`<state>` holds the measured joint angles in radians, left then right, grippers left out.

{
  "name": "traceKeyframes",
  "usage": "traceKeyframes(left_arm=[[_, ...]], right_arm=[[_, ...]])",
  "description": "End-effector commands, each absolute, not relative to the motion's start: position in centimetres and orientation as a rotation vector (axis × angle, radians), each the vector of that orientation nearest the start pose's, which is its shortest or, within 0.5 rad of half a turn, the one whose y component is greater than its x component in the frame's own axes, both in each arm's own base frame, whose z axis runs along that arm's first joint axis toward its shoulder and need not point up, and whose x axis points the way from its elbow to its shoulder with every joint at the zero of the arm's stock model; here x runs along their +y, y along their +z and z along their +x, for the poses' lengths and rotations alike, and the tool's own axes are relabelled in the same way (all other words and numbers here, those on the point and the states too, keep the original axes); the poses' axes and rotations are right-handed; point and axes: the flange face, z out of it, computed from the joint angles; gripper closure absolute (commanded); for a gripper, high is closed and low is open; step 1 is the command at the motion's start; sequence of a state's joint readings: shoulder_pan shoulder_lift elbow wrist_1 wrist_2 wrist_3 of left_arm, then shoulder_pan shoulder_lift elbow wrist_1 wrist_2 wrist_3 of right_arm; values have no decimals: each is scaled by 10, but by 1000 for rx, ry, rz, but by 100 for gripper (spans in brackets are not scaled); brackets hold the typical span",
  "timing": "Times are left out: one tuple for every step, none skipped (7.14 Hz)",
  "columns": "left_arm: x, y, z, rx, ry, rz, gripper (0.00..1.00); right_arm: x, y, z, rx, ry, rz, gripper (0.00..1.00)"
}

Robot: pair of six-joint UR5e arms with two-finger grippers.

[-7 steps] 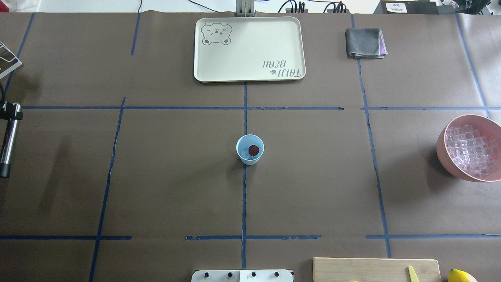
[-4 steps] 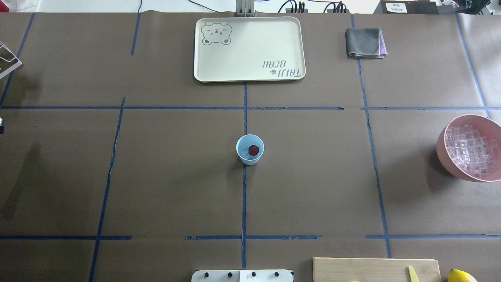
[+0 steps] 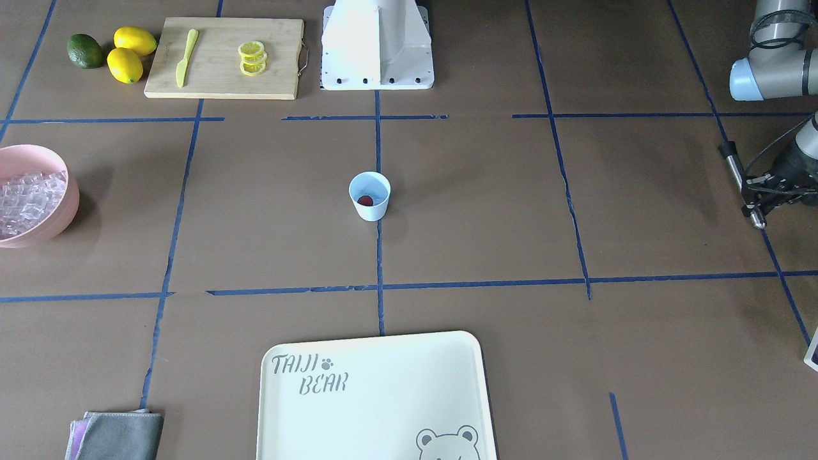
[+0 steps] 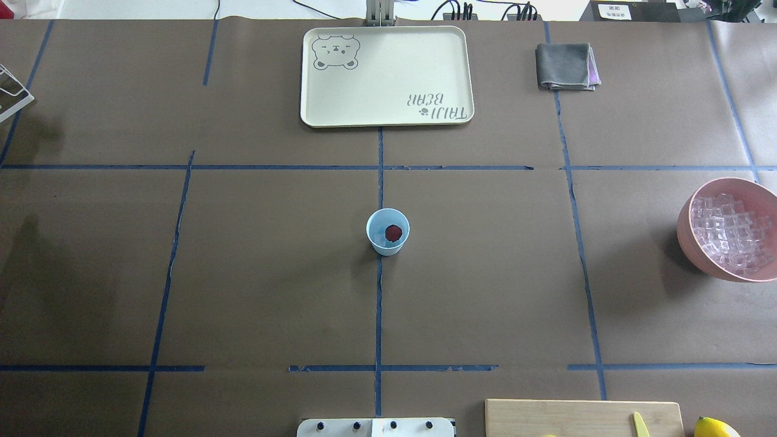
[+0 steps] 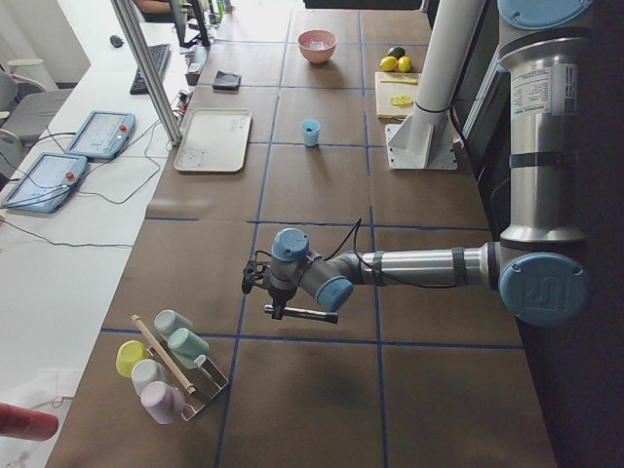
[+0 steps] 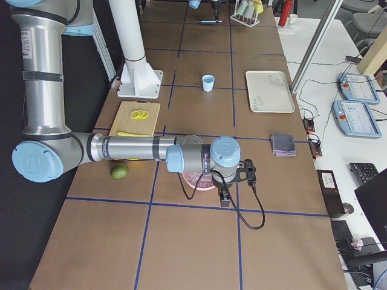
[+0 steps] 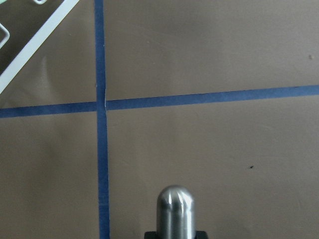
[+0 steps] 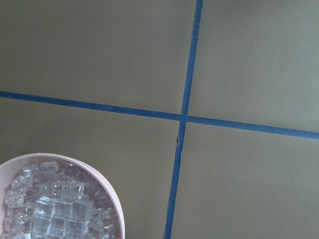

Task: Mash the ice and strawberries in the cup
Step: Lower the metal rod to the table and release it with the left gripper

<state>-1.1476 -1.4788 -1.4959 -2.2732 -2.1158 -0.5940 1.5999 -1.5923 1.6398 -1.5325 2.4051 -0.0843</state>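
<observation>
Muddler (image 3: 735, 169), clamped in my L gripper (image 3: 753, 191), has left overhead view, far from cup (image 4: 387, 231); strawberry (image 4: 394, 232) looks unmashed. R gripper (image 6: 224, 194): can't tell.

table (image 4: 273, 273): brown; blue grid lines | cup (image 4: 388, 249): light blue; strawberry (image 4: 394, 232): dark red | bowl (image 4: 689, 237): pink; ice (image 4: 728, 233): clear | tray (image 4: 388, 73): cream; grey bear print and lettering | cloth (image 4: 561, 65): grey; purple edge | lemons (image 3: 124, 65): yellow
</observation>
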Motion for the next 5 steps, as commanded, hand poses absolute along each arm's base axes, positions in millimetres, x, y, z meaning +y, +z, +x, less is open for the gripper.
traceKeyframes(left_arm=[[-469, 673, 122, 723, -22, 191, 93], [-469, 670, 123, 728, -21, 193, 87], [-471, 669, 123, 727, -21, 195, 86], [-471, 668, 123, 728, -22, 196, 84], [-473, 667, 125, 729, -21, 197, 63]], right_arm=[[-486, 626, 74, -828, -88, 129, 0], [-486, 627, 74, -828, -88, 128, 0], [-486, 627, 74, -828, -88, 128, 0], [-486, 627, 74, -828, -88, 128, 0], [-486, 628, 74, -828, -87, 127, 0]])
